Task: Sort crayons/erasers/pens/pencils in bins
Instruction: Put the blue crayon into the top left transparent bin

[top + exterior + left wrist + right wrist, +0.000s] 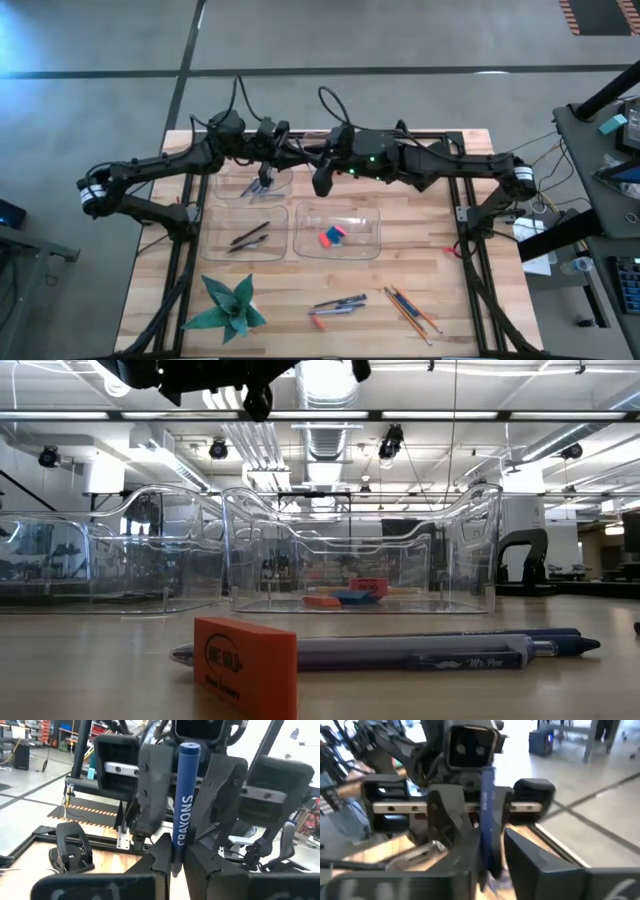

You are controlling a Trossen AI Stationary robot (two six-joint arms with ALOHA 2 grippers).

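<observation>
Wood-slat table (430, 290); left hand (172, 857) pinching cylindrical blue crayon (183, 800).

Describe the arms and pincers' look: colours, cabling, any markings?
Both arms are dark, near-black jointed links. The left arm has a white band near its outer joint, and so does the right arm, which also shows a small green light near its wrist. Black cables loop above both wrists. Each pincer is blocky and black with a silver cross rail, as on the right pincer.
</observation>
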